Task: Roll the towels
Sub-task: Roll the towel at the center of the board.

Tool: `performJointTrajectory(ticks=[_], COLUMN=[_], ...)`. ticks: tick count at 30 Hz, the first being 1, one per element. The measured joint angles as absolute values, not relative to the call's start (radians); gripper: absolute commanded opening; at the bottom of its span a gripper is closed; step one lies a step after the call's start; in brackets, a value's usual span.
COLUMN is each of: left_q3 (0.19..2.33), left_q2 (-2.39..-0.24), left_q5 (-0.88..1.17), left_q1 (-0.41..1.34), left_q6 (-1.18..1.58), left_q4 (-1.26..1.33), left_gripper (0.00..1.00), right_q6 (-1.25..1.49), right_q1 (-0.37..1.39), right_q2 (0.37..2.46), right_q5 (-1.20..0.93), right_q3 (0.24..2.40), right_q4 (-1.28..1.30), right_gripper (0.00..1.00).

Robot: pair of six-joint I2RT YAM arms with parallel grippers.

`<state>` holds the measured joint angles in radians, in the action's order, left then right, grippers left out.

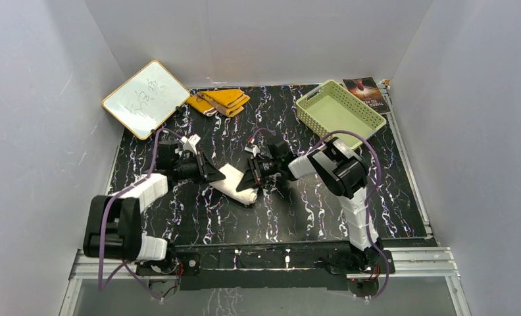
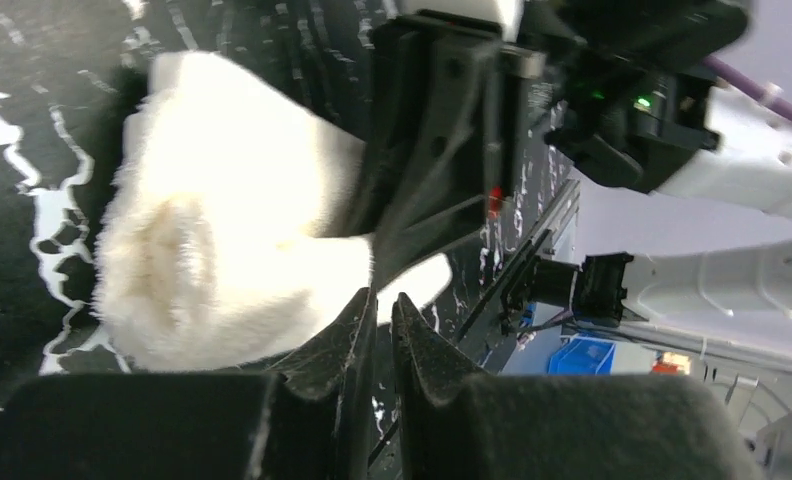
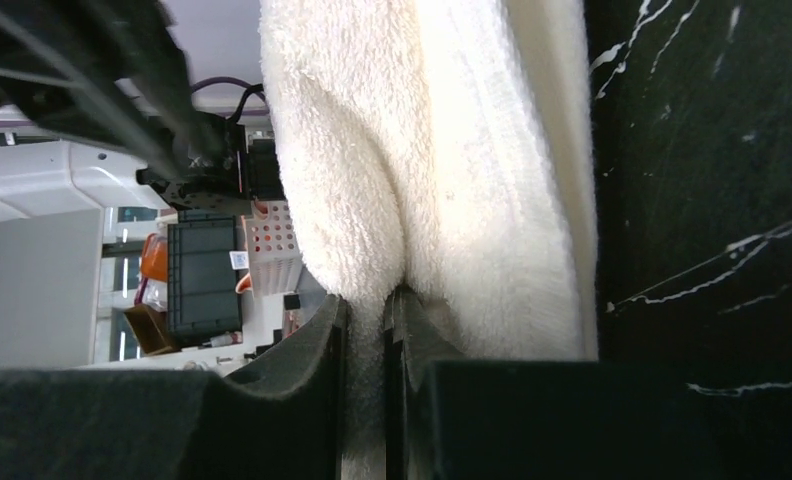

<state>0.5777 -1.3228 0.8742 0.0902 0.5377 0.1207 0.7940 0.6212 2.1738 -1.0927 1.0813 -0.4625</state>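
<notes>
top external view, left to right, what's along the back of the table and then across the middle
back: white board → mustard towel → green basket
middle: left gripper → cream towel → right gripper

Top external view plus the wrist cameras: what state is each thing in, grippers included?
cream-white towel: partly rolled, lying mid-table between both grippers.
mustard-yellow towel: folded, not rolled, at the far edge, untouched.
left gripper: closed beside the cream-white towel's rolled end; whether it pinches cloth is unclear.
right gripper: closed on a fold of the cream-white towel.
green basket: upright, empty.
whiteboard: written on.
</notes>
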Motion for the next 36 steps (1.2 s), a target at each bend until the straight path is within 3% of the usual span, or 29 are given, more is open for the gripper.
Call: performJointTrajectory(ticks=[4,5,8,13,17,24,36], left_q3=[0.574,0.569,0.559,0.600,0.645,0.660,0.692], left_q2=[-1.460,-1.497,-1.586,-1.658,-1.697,-1.711,-1.736], left_q5=[0.814,0.799,0.785,0.749,0.693,0.673,0.669], left_q1=[0.095,0.095,0.098,0.135,0.176,0.189,0.199], left_q6=[0.572,0.590,0.654,0.691,0.675,0.661,0.636], left_q4=[0.159,0.182,0.270,0.347,0.344,0.336,0.311], left_gripper=[0.07,0.07,0.07,0.06,0.06,0.06,0.06], right_q6=[0.849,0.855,0.854,0.692,0.489,0.114,-0.229], right_q1=[0.620,0.620,0.620,0.629,0.655,0.776,0.993], right_q2=[2.187,2.187,2.185,2.100,1.985,1.782,1.729], right_q5=[-1.098,-1.095,-1.075,-0.923,-0.672,-0.304,-0.141], right_q3=[1.081,1.081,1.081,1.129,1.146,1.144,1.131], right_q4=[-0.509,-0.511,-0.500,-0.292,-0.134,-0.008,0.097], right_gripper=[0.00,0.05,0.34,0.60,0.69,0.73,0.66])
